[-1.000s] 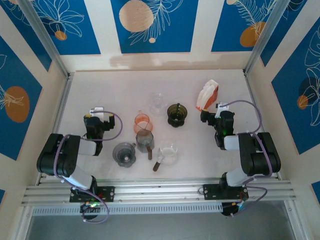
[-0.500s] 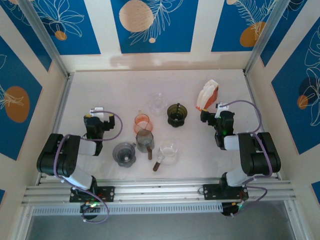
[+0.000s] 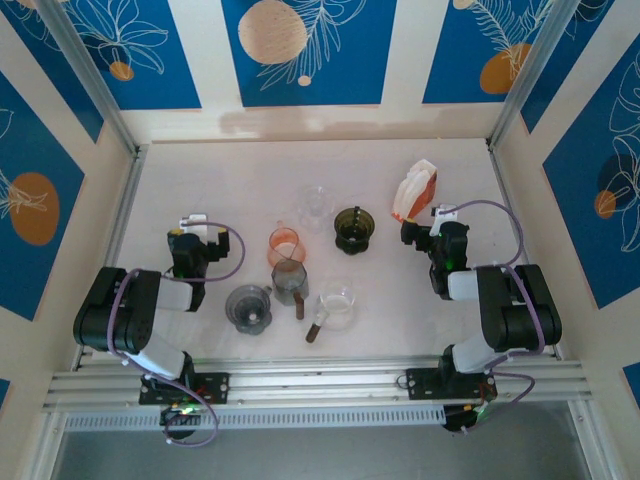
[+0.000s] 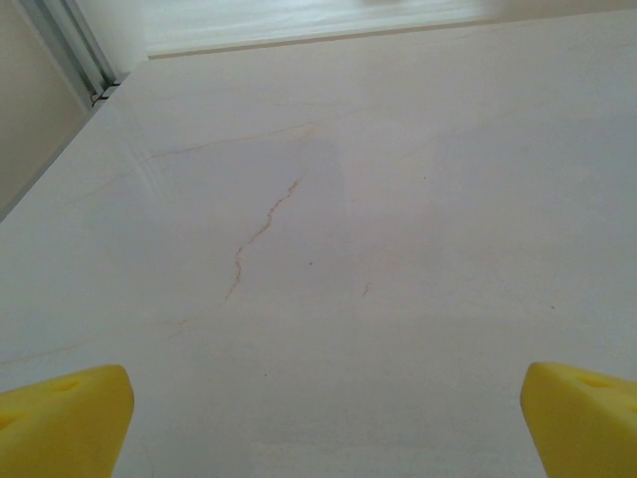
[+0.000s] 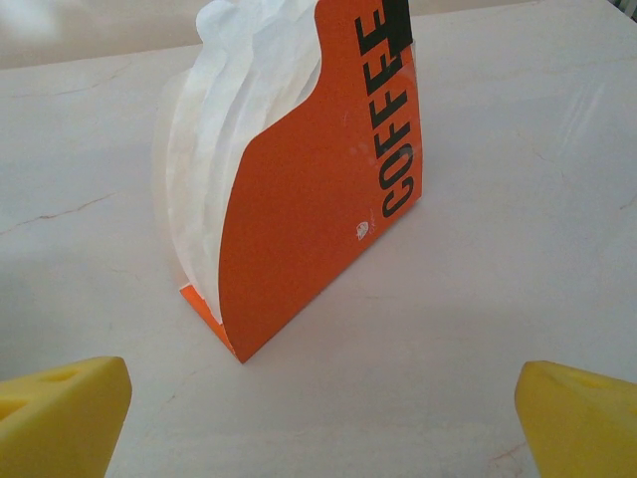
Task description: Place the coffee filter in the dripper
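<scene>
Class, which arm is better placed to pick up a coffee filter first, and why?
Right: the open right gripper faces the filter box close ahead; the left gripper faces bare table.

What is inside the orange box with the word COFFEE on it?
A stack of white paper filters stands in the orange box, bulging out at its open side. Its wall covers the rest.

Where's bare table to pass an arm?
Bare: the far strip between the back wall and the clear glass, and the far-left corner ahead of the left end effector. Crowded: the middle, from the dark dripper to the glass server.
</scene>
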